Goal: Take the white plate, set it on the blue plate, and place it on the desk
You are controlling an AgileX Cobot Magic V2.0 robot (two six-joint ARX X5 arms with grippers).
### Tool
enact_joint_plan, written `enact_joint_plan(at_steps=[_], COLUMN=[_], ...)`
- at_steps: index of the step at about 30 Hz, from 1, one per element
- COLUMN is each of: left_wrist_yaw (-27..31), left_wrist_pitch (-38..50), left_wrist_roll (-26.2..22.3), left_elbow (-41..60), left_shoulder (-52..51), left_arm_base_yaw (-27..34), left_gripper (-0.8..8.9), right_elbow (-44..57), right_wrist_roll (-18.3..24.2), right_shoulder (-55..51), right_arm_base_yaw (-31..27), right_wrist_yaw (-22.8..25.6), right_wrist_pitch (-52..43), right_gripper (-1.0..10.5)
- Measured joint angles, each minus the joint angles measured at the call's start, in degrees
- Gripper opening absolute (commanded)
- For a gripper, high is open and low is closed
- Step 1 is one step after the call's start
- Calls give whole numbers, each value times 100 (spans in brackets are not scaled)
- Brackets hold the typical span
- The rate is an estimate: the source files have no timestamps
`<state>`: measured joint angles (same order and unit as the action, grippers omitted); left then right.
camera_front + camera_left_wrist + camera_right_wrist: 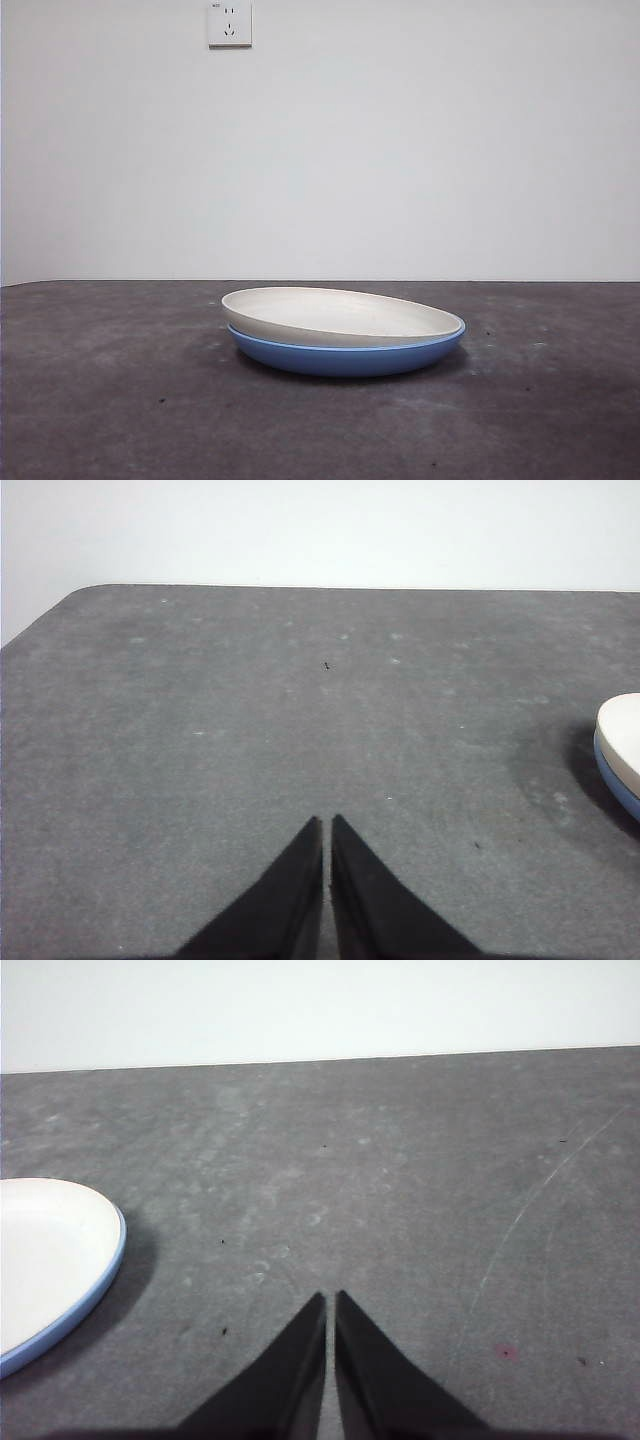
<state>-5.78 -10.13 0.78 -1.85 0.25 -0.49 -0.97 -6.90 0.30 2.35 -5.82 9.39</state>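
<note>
Nearest the front camera lay bare tabletop (110,400), dark grey-brown, mottled, flecked with small dark specks. Past that sat the blue plate (345,358), resting on the tabletop a little right of centre, with the white plate (340,315) stacked in it. The white plate sat tilted: its left rim rode higher than its right, where the two rims nearly met. Behind the stack the tabletop ran back to a plain pale wall, with a white wall socket (229,23) high up, left of centre. Nothing stood beside the plates or in front of them. Neither arm showed in the front view. The left wrist view showed the left gripper (327,822) over bare tabletop, jaws closed tip to tip and holding nothing, the stacked plates just entering at one edge, well apart from it. The right wrist view showed the right gripper (329,1298) likewise closed and empty, the plates off to one side, cream surface edged by a thin blue rim. Only that view showed a long pale scratch (530,1210) and a small reddish spot (506,1351) on the tabletop.
</note>
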Motion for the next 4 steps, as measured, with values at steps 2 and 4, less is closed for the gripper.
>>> enact_joint_plan(at_steps=[2,4], left_wrist_yaw=[0,0], left_wrist_pitch=[0,0], left_wrist_roll=[0,0], left_elbow=[0,0], left_shoulder=[0,0], left_arm_base_yaw=[0,0], left_gripper=[15,15], right_elbow=[2,0], right_wrist_roll=[0,0], right_shoulder=[0,0], right_arm_base_yaw=[0,0], right_wrist_yaw=[0,-2], right_wrist_pitch=[0,0], right_gripper=[10,10])
